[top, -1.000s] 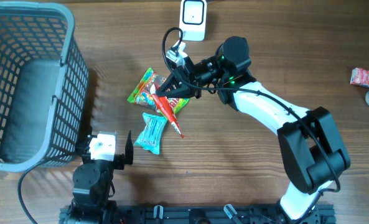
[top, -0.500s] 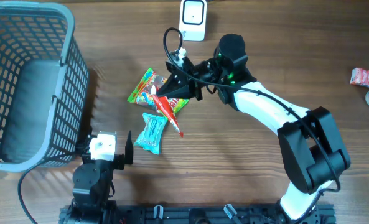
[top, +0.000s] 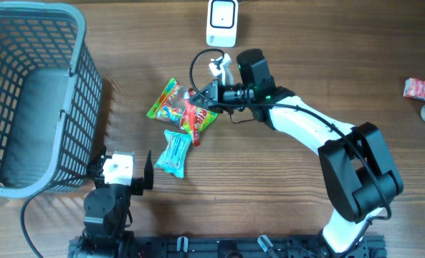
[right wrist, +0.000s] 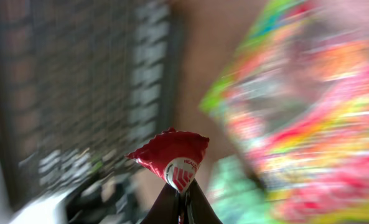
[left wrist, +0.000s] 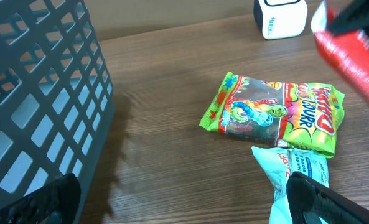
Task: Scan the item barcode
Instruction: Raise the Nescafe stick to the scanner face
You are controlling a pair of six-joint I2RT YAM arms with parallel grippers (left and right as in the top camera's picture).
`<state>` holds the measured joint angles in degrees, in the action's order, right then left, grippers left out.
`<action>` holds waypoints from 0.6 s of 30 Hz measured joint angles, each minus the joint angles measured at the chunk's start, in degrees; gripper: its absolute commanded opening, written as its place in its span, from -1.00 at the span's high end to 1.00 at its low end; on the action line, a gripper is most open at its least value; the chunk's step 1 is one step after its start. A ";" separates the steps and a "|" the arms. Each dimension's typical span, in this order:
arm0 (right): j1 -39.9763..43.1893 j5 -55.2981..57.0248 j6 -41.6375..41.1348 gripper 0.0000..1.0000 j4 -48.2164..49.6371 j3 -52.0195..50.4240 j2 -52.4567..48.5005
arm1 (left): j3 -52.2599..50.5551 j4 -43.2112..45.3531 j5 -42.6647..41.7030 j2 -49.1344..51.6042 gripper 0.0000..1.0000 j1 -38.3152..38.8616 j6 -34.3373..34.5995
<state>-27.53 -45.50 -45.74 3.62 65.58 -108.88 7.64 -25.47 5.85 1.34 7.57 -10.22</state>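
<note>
The brown wooden worktop [top: 284, 208] carries everything. Over its middle, the right claw [top: 206, 94] is pinched shut on one end of a red sachet [top: 193, 116]. The sachet hangs above a green gummy bag [top: 170, 102], near the white scanner [top: 221, 21] at the far edge. It looks light, limp and slick, so I judge an end-seam hold best, keeping the printed faces bare. A teal packet [top: 175, 152] lies toward the front edge. A grey basket [top: 87, 86] fills the far-left corner. The left claw [top: 120, 170] sits spread wide at the front edge. Nothing blocks the scanner.
</note>
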 measured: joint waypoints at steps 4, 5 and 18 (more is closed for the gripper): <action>1.33 13.70 4.76 0.91 -4.96 0.02 0.11 | 0.00 0.00 0.00 -0.02 -1.00 0.00 0.00; 1.73 15.74 5.57 0.91 -5.64 0.02 0.15 | 0.00 0.00 0.00 -0.02 -1.00 0.00 0.00; 3.80 42.82 26.62 0.91 -4.28 18.53 1.49 | 0.00 -0.04 0.00 -0.02 -1.00 0.00 0.00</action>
<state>-23.73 -2.68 -19.11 -0.67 84.12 -107.39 7.64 -25.52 5.85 1.32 7.57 -10.22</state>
